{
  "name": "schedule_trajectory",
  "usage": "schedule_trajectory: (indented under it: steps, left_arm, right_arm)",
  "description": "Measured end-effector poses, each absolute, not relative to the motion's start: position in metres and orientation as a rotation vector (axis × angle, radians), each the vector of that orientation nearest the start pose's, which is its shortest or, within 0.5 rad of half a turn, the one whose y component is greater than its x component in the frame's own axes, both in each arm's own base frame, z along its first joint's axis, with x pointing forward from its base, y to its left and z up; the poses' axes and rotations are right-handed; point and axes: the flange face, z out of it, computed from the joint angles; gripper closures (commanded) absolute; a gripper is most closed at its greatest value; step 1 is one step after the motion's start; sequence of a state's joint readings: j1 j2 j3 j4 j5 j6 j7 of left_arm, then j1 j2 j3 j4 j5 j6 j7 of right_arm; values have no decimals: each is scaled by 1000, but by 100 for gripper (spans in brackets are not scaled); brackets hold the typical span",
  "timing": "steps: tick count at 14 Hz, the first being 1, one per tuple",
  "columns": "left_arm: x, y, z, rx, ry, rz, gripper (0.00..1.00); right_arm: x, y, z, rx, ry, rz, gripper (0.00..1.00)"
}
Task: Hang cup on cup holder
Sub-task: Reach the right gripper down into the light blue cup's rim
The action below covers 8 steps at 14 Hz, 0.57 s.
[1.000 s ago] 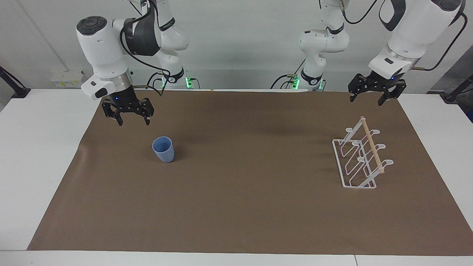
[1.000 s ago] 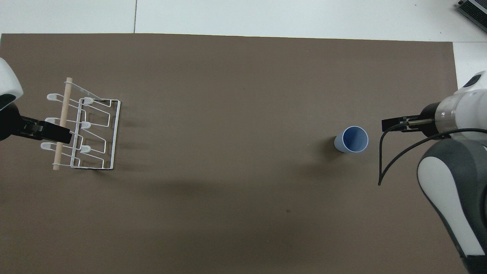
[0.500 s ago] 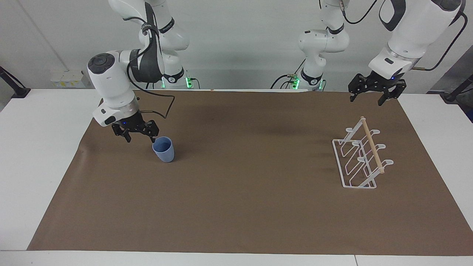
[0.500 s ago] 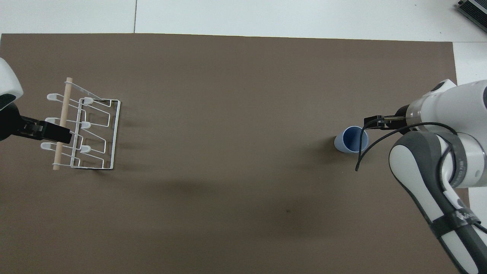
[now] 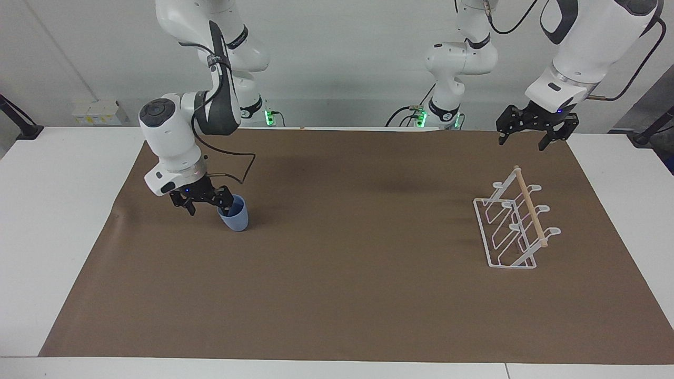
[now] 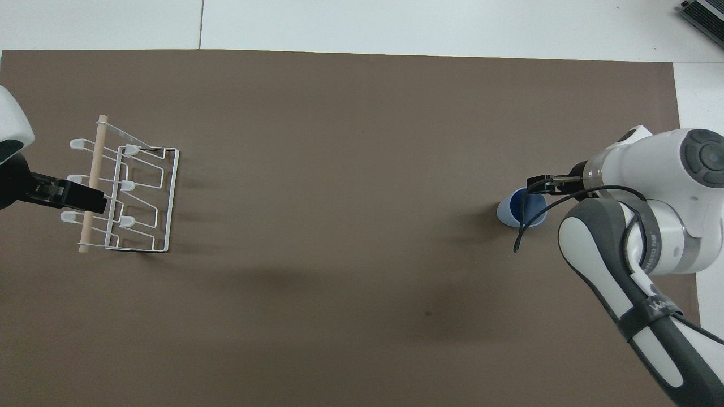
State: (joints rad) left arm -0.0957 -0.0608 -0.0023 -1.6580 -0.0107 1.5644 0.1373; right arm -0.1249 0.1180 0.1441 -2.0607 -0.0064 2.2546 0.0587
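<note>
The right end effector (image 5: 208, 206) is seen in the facing view lowered at the light-blue cup (image 5: 234, 216), open, with its fingers still above the rim; the overhead view shows only its tip (image 6: 540, 182) over the cup (image 6: 512, 210), whose interior holds nothing. The cup stands upright on the brown mat (image 5: 337, 295) of the bench (image 5: 47, 210) toward the right arm's end. The cup holder (image 5: 513, 229) stands toward the left arm's end, and the left end effector (image 5: 532, 136) is held open in the air, appearing over the holder's dowel in the overhead view (image 6: 79, 198).
</note>
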Motion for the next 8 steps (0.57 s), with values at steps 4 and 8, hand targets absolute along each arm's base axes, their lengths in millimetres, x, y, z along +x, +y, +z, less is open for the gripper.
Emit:
schedule_trajectory:
  steps: [4,8]
  left_arm:
    - [531,-53,616,-3131,370,51,0]
    - [531,-53,616,-3131,370,51,0]
  right_arm:
    - [574,15,376,-3118,64,-173,0]
    - [574,15,376,-3118,66,-180,0]
